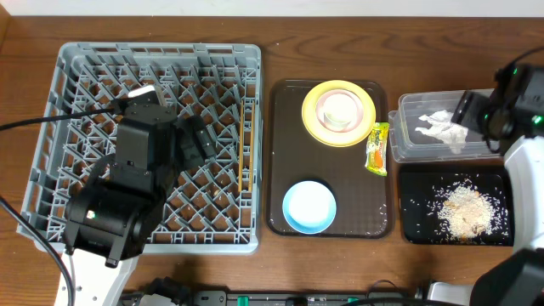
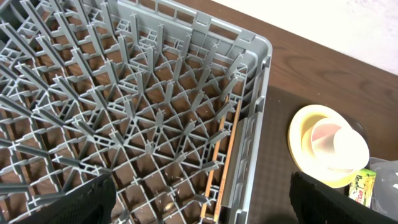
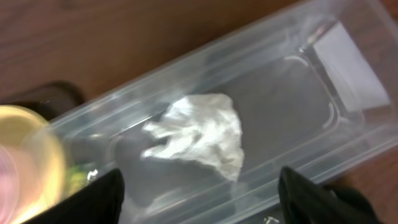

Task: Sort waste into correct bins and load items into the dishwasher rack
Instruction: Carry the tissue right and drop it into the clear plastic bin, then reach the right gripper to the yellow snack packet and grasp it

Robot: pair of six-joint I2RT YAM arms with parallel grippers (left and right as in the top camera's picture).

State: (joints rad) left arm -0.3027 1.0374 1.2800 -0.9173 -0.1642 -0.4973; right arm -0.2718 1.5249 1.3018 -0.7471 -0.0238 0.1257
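The grey dishwasher rack [image 1: 76, 76] fills the left side. Two chopsticks [image 1: 249, 144] lie along its right wall, also in the left wrist view [image 2: 224, 149]. My left gripper [image 1: 191, 140] is open and empty above the rack [image 2: 202, 205]. A yellow plate [image 1: 311, 119] carrying a whitish cup [image 1: 340, 109], a light blue bowl [image 1: 308, 206] and a snack wrapper [image 1: 377, 149] lie on the brown tray. My right gripper [image 1: 476, 115] is open over the clear bin [image 1: 408, 106]. The napkin [image 3: 199, 134] lies in that bin, below the jaws [image 3: 199, 193]. Rice scraps [image 1: 463, 208] lie in the black bin [image 1: 501, 183].
The dark brown tray [image 1: 280, 153] lies between the rack and the two bins. The wrapper rests at the tray's right edge, beside the clear bin. A black cable runs from the left edge across the rack. Bare wooden table lies behind everything.
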